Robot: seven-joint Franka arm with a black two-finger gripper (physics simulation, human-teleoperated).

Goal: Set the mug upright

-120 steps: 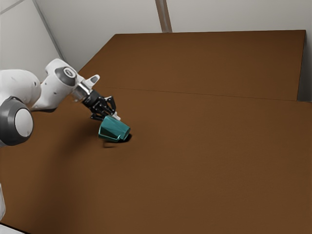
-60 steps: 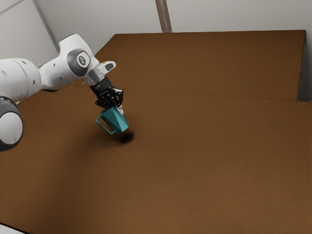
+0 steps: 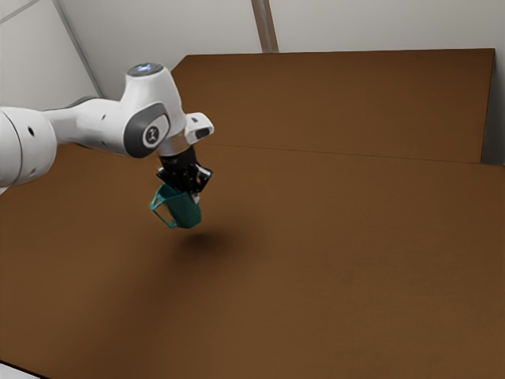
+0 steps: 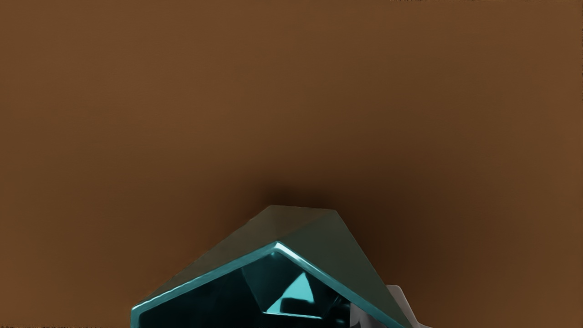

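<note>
With its 2 fingers, the gripper (image 3: 196,198) is pinching the wall of teal mug (image 3: 185,210). This mug hangs tilted above the table (image 3: 331,260).

"Where's the teal mug (image 3: 183,210)?"
"Up over the brown table (image 3: 355,245), a bit tipped. The black gripper (image 3: 195,197) holds it by the top."
"And its handle (image 3: 156,208)?"
"That sticks out to the exterior view's left."
</note>
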